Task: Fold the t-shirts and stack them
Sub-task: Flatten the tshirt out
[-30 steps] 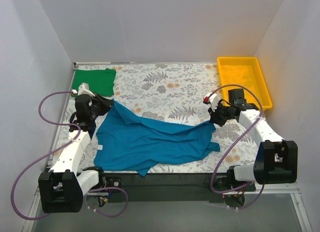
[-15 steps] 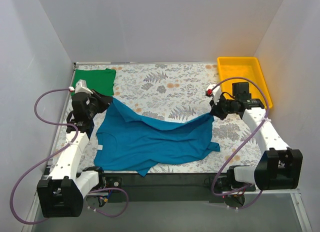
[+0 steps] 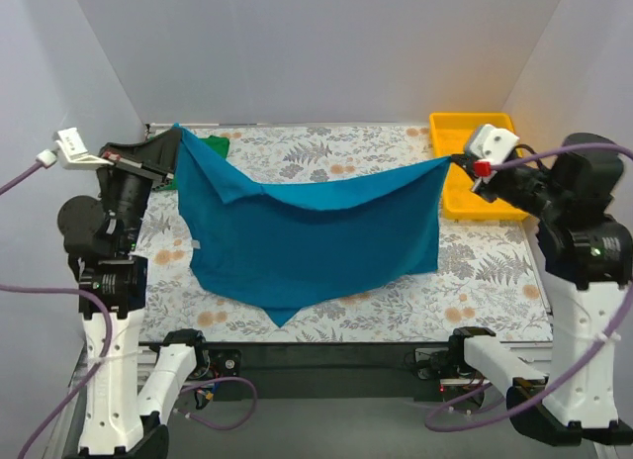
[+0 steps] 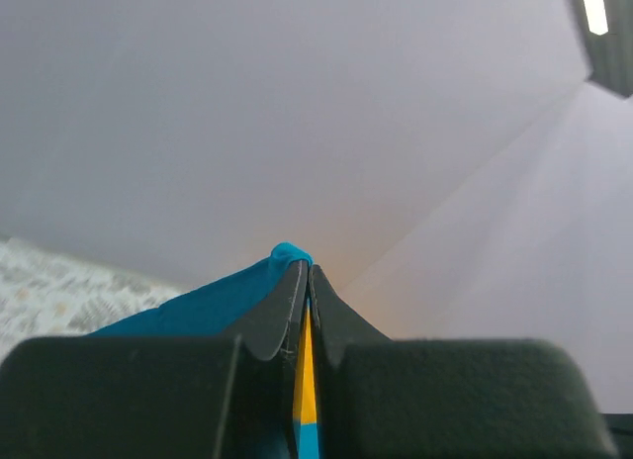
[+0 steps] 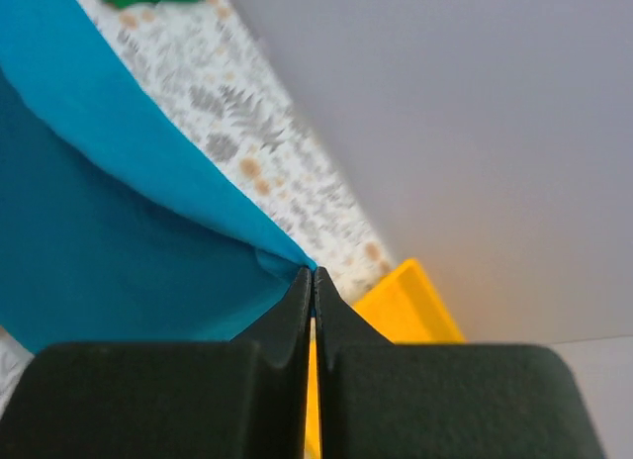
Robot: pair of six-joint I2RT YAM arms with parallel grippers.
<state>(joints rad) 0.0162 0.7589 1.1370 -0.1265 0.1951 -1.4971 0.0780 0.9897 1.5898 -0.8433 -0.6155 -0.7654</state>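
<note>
We hold the teal-blue t-shirt (image 3: 316, 231) stretched above the table, left gripper (image 3: 174, 135) clamped on its 10 o'clock corner, right gripper (image 3: 455, 160) on its 2 o'clock corner. The green t-shirt (image 3: 214, 142) lies at 11 o'clock. The yellow tray (image 3: 461, 135) at 2 o'clock shows bare floor.

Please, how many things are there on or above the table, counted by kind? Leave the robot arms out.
T-shirts: 2 (teal-blue t-shirt, green t-shirt)
Trays: 1 (yellow tray)
Total: 3
</note>
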